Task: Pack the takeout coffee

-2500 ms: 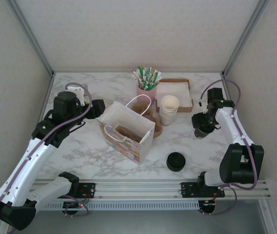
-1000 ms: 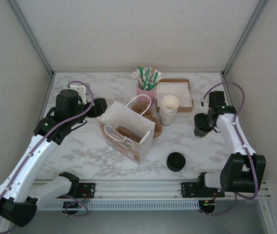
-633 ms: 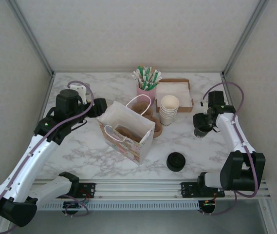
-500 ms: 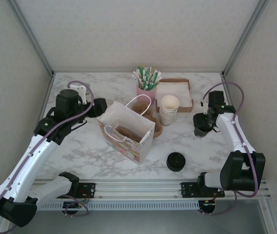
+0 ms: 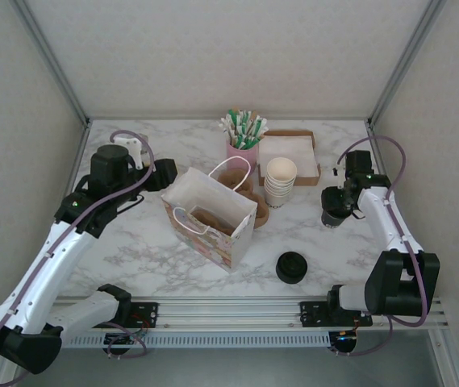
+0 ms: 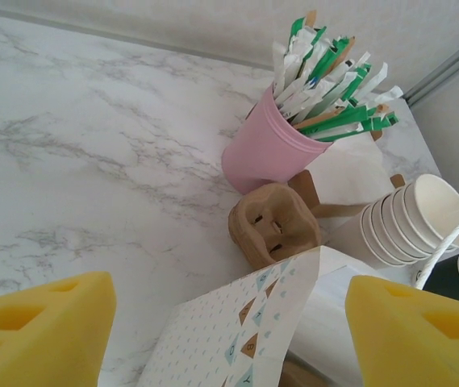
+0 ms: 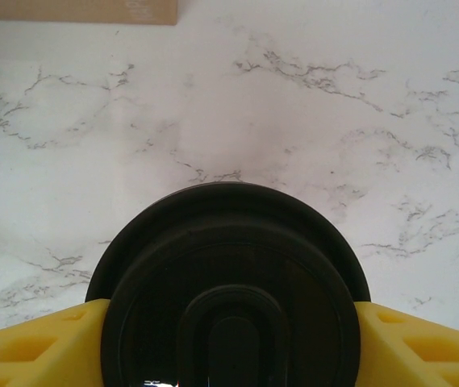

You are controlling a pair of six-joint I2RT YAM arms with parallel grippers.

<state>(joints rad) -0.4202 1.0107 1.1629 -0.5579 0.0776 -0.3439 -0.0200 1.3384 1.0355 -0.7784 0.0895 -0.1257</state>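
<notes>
The takeout coffee (image 5: 333,216), a cup under a round black lid (image 7: 229,298), stands on the marble at the right. My right gripper (image 5: 336,205) is around it from above. In the right wrist view both yellow fingers (image 7: 35,343) press against its sides under the lid's rim. The white patterned paper bag (image 5: 209,218) stands open at the table's middle. My left gripper (image 5: 161,172) hovers open at the bag's rear left corner (image 6: 245,339), its yellow fingers (image 6: 43,326) wide apart and empty.
Behind the bag are a stack of lidless cream cups (image 5: 280,181), a pink holder of stirrers (image 5: 243,149), a brown molded-pulp cup carrier and a cardboard tray of napkins (image 5: 314,153). A pile of black lids (image 5: 291,267) lies near the front.
My left gripper has shifted slightly up and toward the back beside the bag. The right gripper stays around the coffee with hardly any movement.
</notes>
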